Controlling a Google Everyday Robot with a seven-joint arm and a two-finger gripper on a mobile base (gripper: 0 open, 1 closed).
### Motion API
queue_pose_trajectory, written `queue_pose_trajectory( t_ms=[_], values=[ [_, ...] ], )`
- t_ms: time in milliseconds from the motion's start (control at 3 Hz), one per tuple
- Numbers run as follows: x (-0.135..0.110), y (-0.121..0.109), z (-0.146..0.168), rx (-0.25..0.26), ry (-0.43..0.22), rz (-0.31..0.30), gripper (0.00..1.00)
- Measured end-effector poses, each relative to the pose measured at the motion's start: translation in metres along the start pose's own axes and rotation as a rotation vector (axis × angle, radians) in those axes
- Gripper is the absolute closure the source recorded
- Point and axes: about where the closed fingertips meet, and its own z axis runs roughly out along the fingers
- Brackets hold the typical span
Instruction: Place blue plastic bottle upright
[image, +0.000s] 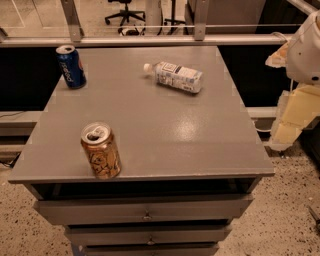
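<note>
Right of Pepsi can (70, 66), bottle (176, 77), gripper (292, 117) off-table

Grey drawer cabinet (200, 150) takes up most of the view. A dark blue Pepsi can (70, 66) stands upright at its far left corner. An opened orange-gold can (101, 151) is upright near the front left edge. Office chair (125, 12) sits way back.

I face a grey bench (150, 125) with stacked drawers (145, 209) beneath its top, where overhead light leaves a soft glare. Speckled floor (285, 220) spreads around it. Behind runs a pale rail (150, 41) on metal posts, and beyond it stands an office chair's wheeled base (124, 15). My claw (292, 117) hangs beside the bench's right edge.
</note>
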Motion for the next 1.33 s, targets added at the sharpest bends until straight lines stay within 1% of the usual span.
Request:
queue_pose_trajectory(
  t_ms=[333, 667, 1000, 1333],
  values=[
    [0.000, 0.000, 0.000, 0.000, 0.000, 0.000, 0.00],
    [-0.018, -0.010, 0.010, 0.008, -0.023, -0.019, 0.00],
    [-0.048, -0.041, 0.032, 0.029, -0.067, -0.027, 0.00],
    [-0.089, -0.084, 0.058, 0.061, -0.131, -0.024, 0.00]
  ],
)
